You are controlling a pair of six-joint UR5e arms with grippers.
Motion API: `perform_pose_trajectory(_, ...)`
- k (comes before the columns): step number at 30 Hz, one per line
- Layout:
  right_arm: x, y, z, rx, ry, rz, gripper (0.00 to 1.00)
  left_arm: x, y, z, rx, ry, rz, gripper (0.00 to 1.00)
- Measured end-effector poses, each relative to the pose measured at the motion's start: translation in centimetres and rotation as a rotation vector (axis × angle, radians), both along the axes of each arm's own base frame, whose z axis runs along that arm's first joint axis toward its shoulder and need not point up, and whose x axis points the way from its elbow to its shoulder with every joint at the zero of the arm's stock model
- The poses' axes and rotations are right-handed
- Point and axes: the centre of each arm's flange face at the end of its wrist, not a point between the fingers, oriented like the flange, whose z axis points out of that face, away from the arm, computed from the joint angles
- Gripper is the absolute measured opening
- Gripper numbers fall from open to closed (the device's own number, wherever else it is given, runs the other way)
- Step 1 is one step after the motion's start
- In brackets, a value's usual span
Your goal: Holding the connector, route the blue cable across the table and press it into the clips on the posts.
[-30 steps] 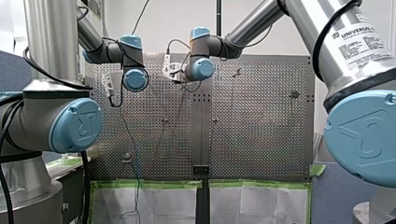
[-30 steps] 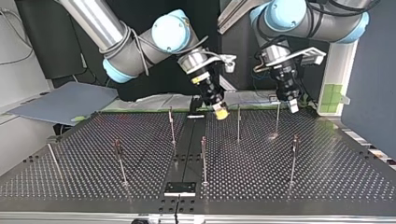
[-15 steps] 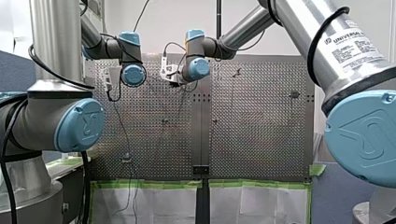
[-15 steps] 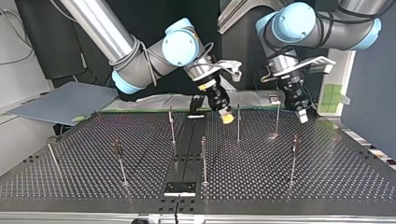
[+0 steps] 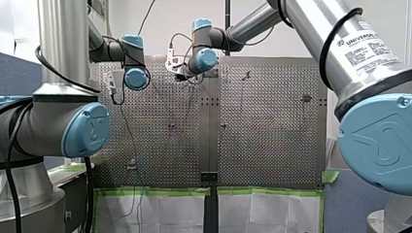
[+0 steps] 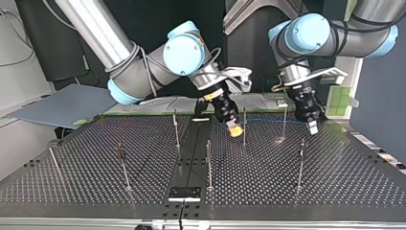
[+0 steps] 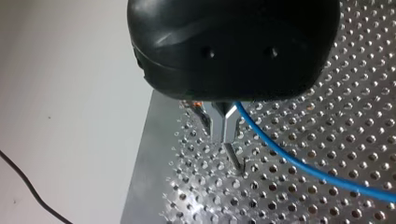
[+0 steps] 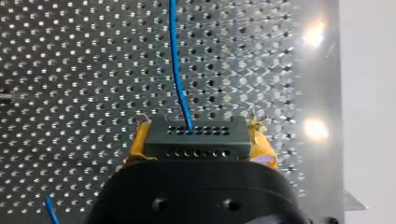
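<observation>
Comparing with one second ago: both arms had come up and nearer the top view's camera. My right gripper [image 6: 234, 130] sat just beside a post [image 6: 244, 136], its yellow pads clamped on the black connector [image 8: 196, 137]. My left gripper [image 6: 312, 126] had its metal fingers together on the blue cable [image 6: 270, 120]. The cable now showed as a straight run between the grippers, low over the perforated table [image 6: 335, 187]. Judgement: cable tensioned for routing. Whether it touched any clip could not be told.
</observation>
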Motion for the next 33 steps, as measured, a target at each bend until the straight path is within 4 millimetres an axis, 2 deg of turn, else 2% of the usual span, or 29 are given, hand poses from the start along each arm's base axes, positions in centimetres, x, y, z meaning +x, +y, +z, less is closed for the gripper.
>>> perform_pose_trajectory(4,0.2,-0.4,1.5,-0.015,-0.019,-0.002,0.0,1.2,0.4,-0.1,-0.003,-0.001,0.007,0.0)
perform_pose_trajectory(10,0.9,-0.8,3.0,-0.036,-0.046,0.0,0.0,2.0,1.1,0.4,-0.004,-0.009,0.02,0.0)
perform_pose_trajectory(21,3.5,-0.7,3.0,-0.053,-0.068,0.019,0.0,2.8,2.6,0.9,-0.001,-0.028,0.024,0.0)
perform_pose_trajectory(28,4.2,-1.0,5.1,-0.083,-0.107,0.02,0.0,4.2,3.6,0.6,0.001,-0.028,0.017,0.0)
perform_pose_trajectory(33,4.8,-1.4,5.7,-0.094,-0.124,0.021,0.0,4.7,4.4,0.4,-0.002,-0.032,0.024,0.0)
